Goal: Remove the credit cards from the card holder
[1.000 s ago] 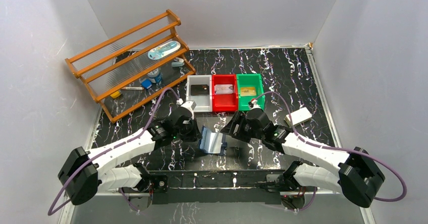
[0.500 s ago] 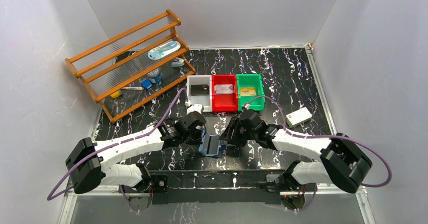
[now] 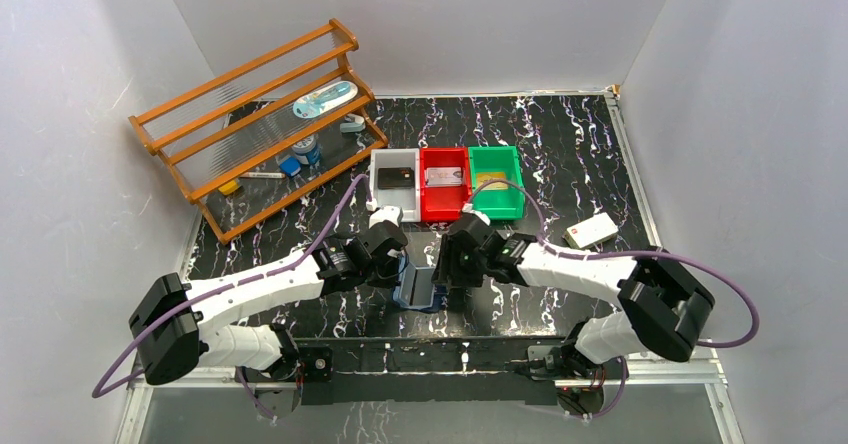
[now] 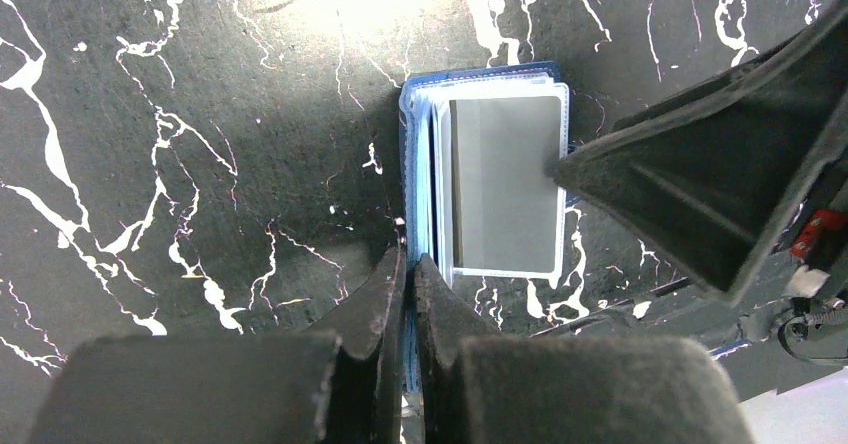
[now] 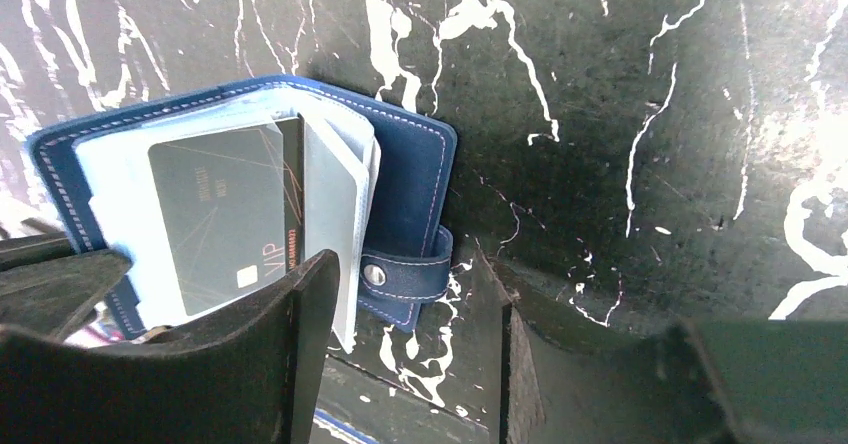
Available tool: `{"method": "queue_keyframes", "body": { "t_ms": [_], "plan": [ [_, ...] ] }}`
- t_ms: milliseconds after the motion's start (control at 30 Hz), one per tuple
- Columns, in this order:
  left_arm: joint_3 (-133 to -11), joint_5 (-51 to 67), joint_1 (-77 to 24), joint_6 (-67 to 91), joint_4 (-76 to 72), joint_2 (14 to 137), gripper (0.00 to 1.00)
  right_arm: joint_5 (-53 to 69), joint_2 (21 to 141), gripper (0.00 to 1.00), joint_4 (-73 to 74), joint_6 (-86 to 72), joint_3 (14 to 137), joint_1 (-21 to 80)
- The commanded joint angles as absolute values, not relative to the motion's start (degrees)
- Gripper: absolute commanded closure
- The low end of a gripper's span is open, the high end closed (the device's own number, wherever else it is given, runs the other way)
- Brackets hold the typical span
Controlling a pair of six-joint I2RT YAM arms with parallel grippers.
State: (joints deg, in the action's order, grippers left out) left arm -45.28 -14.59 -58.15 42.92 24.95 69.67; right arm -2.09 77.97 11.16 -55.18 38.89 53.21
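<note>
The card holder (image 3: 420, 290) stands half open on the black marble table between my two grippers. My left gripper (image 3: 398, 269) is shut on its navy cover edge (image 4: 408, 259). In the left wrist view a silvery-grey card (image 4: 505, 184) shows in a clear pocket. In the right wrist view the holder (image 5: 410, 179) shows a black credit card (image 5: 225, 214) marked VIP in a pocket. My right gripper (image 3: 448, 282) is open, its jaws (image 5: 405, 264) straddling the snap-strap side, one finger over the pockets. Other cards lie in the bins: black (image 3: 397, 176), silvery (image 3: 443, 176), gold (image 3: 491, 180).
White bin (image 3: 378, 189), red bin (image 3: 445, 204) and green bin (image 3: 512, 196) stand in a row just beyond the grippers. A white block (image 3: 590, 230) lies to the right. A wooden rack (image 3: 260, 124) with small items stands at the back left.
My left gripper stayed shut on the holder's left cover and the holder folded narrower. My right gripper moved down at the holder's right side.
</note>
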Motion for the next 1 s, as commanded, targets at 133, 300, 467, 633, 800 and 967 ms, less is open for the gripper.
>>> {"method": "queue_keyframes", "body": {
  "t_ms": [133,300,467,633,800,967],
  "plan": [
    [-46.96,-15.70,-58.47,43.07,26.16,68.25,1.00,-11.60,78.78,0.42,18.03,-51.69,42.69,58.96],
    [-46.80,-15.69,-58.45,42.94,26.19,67.77,1.00,-10.54,78.04,0.43,17.23,-49.52,41.78,59.13],
    [-47.47,-15.68,-58.45,42.02,26.43,67.51,1.00,-9.76,76.03,0.46,15.45,-49.05,40.80,59.15],
    [-47.19,-15.28,-58.47,42.26,26.43,67.59,1.00,-8.71,76.40,0.46,14.44,-49.33,40.10,59.22],
    [-47.38,-14.87,-58.45,41.84,26.46,67.89,1.00,-8.84,79.48,0.46,14.78,-49.09,41.40,60.98],
    [-47.17,-14.64,-58.47,41.77,26.45,67.70,1.00,-10.96,83.17,0.45,16.15,-49.09,43.68,62.30]
  ]
}}
